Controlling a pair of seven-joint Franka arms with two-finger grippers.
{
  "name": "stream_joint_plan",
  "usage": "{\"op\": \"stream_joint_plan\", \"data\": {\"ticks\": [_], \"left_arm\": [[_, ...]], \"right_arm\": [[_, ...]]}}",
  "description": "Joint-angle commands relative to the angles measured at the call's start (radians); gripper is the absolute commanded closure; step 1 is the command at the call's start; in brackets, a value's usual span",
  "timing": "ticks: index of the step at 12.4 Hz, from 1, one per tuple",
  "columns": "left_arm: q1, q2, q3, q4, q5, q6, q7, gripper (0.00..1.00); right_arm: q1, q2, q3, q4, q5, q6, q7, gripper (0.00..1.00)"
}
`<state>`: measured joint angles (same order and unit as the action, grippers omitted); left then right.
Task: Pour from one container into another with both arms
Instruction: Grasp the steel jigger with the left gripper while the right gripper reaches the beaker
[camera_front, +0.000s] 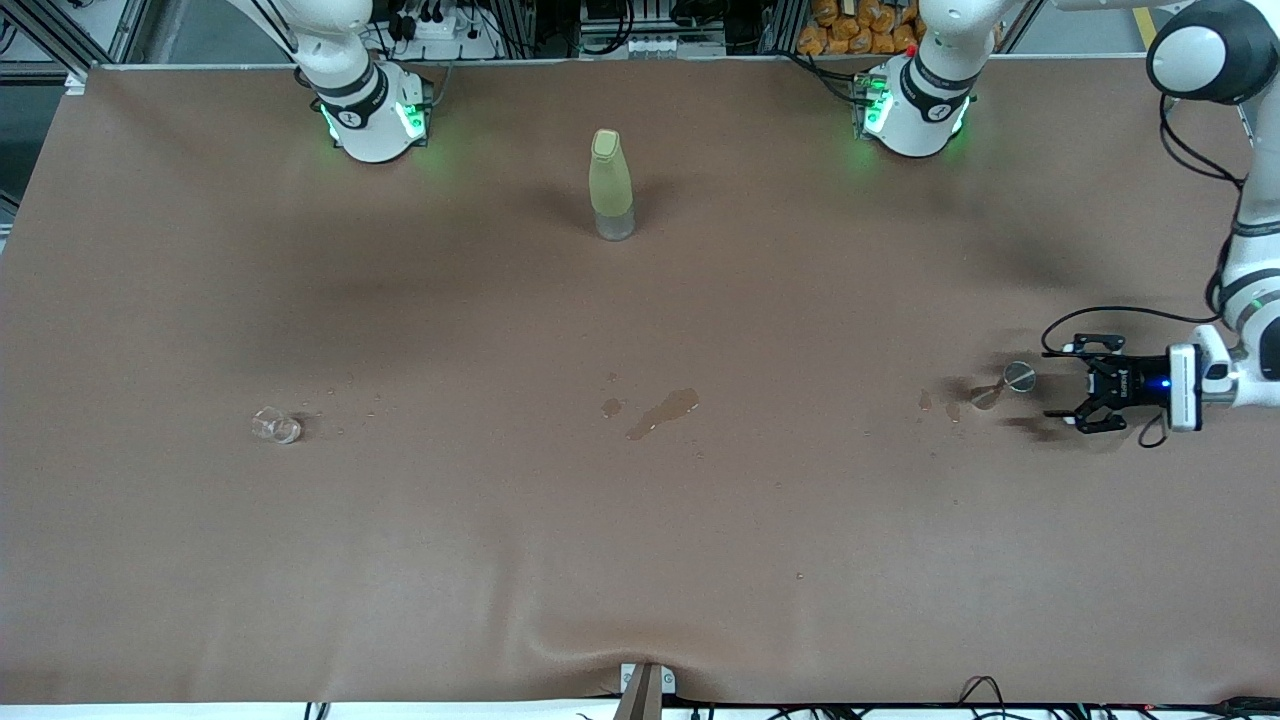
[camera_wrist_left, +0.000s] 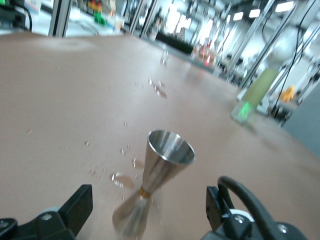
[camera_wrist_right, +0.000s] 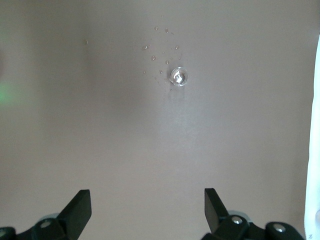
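A steel jigger stands upright on the brown table toward the left arm's end. My left gripper is low beside it, open; its fingers point sideways at the jigger without touching. A tall yellow-green bottle stands upright between the two arm bases. A small clear glass sits toward the right arm's end. My right gripper hangs open and empty high over the table near that glass; it is out of the front view.
Wet patches lie mid-table and beside the jigger. Droplets surround the small glass. The brown cloth covers the whole table and wrinkles at its front edge.
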<state>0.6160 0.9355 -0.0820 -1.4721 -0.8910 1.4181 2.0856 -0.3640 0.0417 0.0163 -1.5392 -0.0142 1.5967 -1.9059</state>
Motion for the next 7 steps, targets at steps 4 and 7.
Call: {"op": "stream_joint_plan", "data": {"ticks": [4,7], "left_arm": [[0.002,0.057,-0.005,0.018,-0.043,-0.034,0.067,0.0],[-0.013,0.074,-0.013,0.015,-0.049,-0.036,0.142,0.0]], "right_arm": [[-0.053,0.116,-0.028,0.01,0.155,0.041,-0.114,0.0],[-0.027,0.22,-0.119,0.01,0.32,0.045,-0.218,0.0]]}}
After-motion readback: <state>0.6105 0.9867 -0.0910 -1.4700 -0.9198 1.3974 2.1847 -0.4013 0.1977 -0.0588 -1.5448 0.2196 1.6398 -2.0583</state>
